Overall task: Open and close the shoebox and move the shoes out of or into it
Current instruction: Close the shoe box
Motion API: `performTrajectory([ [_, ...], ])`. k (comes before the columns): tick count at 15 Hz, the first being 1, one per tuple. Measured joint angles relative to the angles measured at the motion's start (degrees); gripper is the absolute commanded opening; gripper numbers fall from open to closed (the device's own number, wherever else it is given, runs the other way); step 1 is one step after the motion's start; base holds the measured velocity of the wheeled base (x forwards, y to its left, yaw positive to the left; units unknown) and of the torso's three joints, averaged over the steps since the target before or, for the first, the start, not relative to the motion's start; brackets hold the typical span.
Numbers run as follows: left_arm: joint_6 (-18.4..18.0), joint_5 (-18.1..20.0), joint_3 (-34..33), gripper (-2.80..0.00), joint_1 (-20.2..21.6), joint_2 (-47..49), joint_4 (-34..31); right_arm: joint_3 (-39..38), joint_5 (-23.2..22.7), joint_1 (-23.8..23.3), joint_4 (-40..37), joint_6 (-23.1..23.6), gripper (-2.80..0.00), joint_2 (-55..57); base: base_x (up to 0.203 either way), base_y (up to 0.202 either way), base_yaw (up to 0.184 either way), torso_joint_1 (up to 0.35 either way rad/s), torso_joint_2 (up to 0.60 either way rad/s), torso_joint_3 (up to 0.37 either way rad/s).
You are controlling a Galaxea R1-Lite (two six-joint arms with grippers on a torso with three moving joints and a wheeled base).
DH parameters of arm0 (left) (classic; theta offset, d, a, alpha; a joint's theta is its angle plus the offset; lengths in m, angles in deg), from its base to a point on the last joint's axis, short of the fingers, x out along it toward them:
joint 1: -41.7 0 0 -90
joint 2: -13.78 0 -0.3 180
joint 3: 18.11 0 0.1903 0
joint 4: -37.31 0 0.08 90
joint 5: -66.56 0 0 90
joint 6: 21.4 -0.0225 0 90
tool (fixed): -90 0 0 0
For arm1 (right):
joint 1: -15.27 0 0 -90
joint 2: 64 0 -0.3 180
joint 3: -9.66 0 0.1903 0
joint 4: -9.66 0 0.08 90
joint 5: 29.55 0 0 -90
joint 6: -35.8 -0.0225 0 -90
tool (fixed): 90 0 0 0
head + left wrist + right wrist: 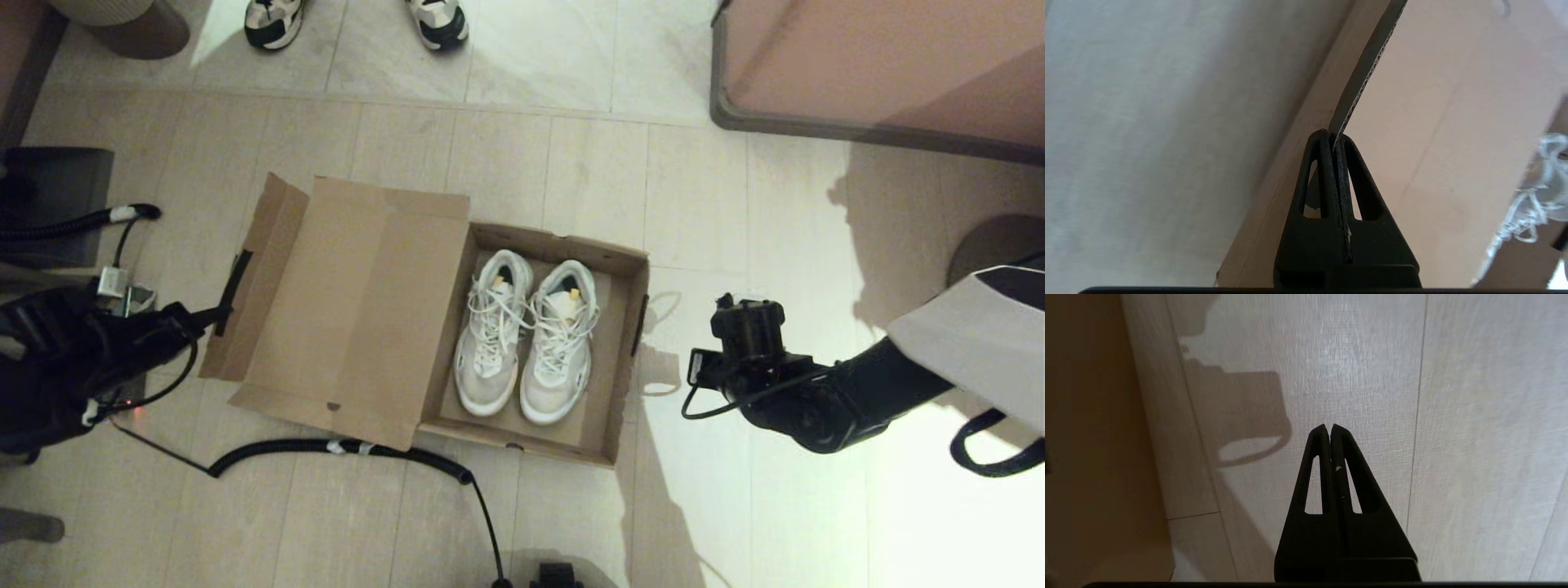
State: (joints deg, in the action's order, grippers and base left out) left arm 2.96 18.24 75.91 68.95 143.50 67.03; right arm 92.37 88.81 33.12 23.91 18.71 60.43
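Observation:
The brown cardboard shoebox (630, 343) lies open on the floor, its lid (359, 310) folded out flat to the left. Both white mesh shoes (559, 359) sit side by side inside, toes toward me. My left gripper (222, 314) is shut on the lid's outer flap by the dark tape strip (237, 276). In the left wrist view the corrugated flap edge (1367, 69) runs out from between the left gripper (1336, 136) jaws, with the shoes (1535, 192) beyond. My right gripper (739, 327) hangs over bare floor right of the box, and the right gripper (1329, 426) is shut on nothing.
A black coiled cable (343, 447) lies on the floor in front of the lid. A person's black-and-white sneakers (273, 20) stand at the far edge. A pink piece of furniture (882, 65) fills the far right. A dark object (57, 196) stands at the left.

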Motion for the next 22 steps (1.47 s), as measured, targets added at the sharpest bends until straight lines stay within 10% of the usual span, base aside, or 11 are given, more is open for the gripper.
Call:
performTrajectory([
  [10,-0.16,-0.25,-8.27,-2.80,-3.88,-20.91,-11.87,1.93,-10.53,0.62,15.90,0.14,-2.80,13.43,0.000,0.000,0.000,0.000,0.00,0.000],
  [22,-0.16,-1.22,-14.63,-2.80,-12.45,-47.10,-31.41,23.68,-9.31,2.45,3.48,0.00,-2.80,18.59,0.000,0.000,0.000,0.000,0.00,0.000],
])
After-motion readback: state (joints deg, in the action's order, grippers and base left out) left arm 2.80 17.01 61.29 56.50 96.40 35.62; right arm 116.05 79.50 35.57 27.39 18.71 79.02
